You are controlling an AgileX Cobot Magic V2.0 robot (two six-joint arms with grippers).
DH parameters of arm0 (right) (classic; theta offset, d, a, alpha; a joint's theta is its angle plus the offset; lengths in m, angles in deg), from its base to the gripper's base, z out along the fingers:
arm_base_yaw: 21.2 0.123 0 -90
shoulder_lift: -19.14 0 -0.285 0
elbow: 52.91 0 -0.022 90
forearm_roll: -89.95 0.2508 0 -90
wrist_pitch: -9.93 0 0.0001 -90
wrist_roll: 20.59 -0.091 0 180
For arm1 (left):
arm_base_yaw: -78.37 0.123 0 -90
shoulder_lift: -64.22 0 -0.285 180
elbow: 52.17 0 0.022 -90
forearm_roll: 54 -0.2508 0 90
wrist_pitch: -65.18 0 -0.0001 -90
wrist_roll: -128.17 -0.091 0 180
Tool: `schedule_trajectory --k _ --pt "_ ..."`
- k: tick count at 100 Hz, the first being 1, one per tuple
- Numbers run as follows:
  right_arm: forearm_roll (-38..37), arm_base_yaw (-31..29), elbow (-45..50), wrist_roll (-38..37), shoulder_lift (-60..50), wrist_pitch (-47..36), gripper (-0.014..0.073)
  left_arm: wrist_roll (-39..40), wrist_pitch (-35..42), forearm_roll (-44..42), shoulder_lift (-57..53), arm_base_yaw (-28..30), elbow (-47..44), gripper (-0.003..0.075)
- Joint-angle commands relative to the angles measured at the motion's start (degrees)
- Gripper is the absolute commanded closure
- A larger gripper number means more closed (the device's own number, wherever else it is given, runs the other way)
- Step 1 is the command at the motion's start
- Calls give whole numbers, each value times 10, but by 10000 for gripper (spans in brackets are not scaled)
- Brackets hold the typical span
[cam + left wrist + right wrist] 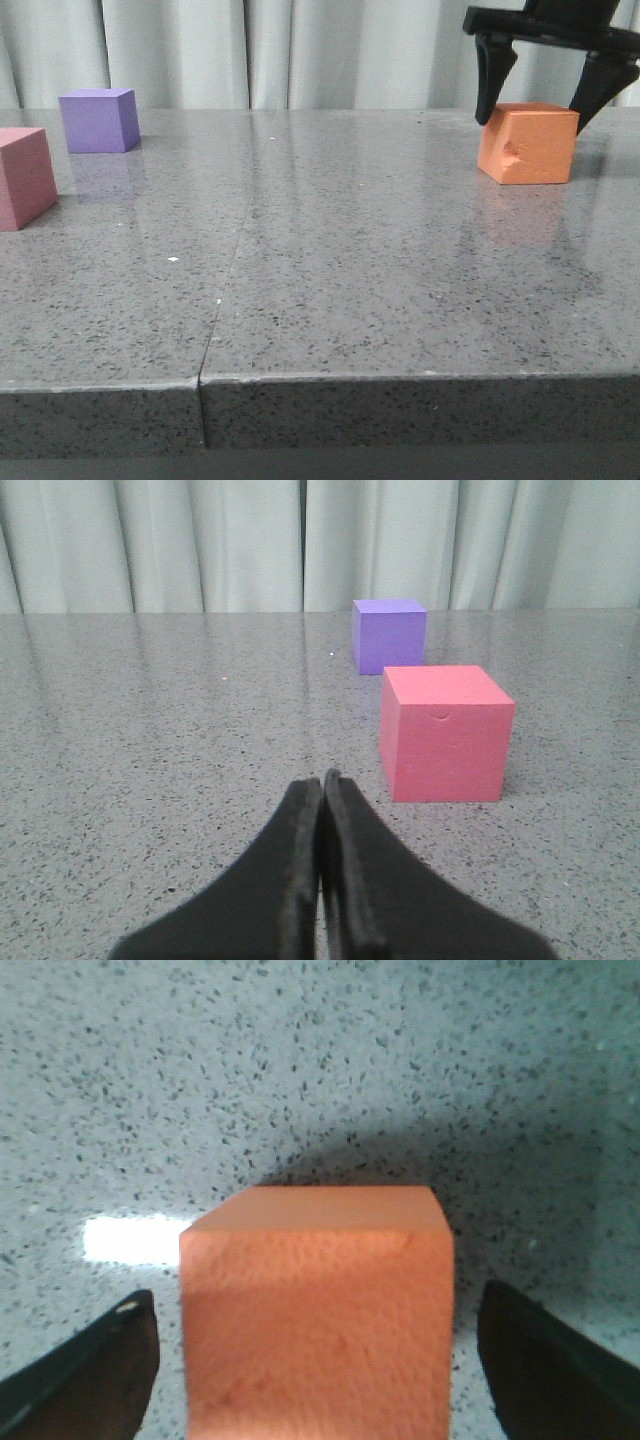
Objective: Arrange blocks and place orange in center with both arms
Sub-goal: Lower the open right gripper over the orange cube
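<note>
The orange cube (528,143) with a dent in its front face sits on the grey table at the far right. My right gripper (541,108) hangs open just above it, one finger on each side of its top, not touching. In the right wrist view the orange cube (318,1310) lies between the spread fingers (100,1370), with gaps on both sides. The purple cube (98,120) stands at the far left and the pink cube (22,177) at the left edge. My left gripper (322,780) is shut and empty, low over the table, short of the pink cube (446,732) and the purple cube (389,635).
The grey speckled table (320,280) has a seam running from its front edge toward the back. Its front edge is near the camera. Pale curtains hang behind the table.
</note>
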Motion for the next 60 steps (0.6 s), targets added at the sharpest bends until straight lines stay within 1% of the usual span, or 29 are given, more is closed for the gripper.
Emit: schedule_trajectory --k 1,19,26,33,45,52,60 --pt "8 1 -20 5 -19 29 -39 4 48 4 -16 2 -23 741" --pt "8 1 -20 5 -11 27 -39 4 48 4 -16 2 -23 741" --pt "8 1 -20 5 -11 24 -19 4 48 4 -16 2 -23 741" --pt "8 1 -20 5 -11 22 43 4 48 4 -16 2 -23 741" --pt "8 1 -20 5 -11 18 181 4 48 4 -16 2 -23 741" --pt "8 1 -20 5 -11 19 232 4 48 4 -16 2 -23 741" --pt "8 1 -20 5 -11 14 255 4 48 4 -16 2 -23 741"
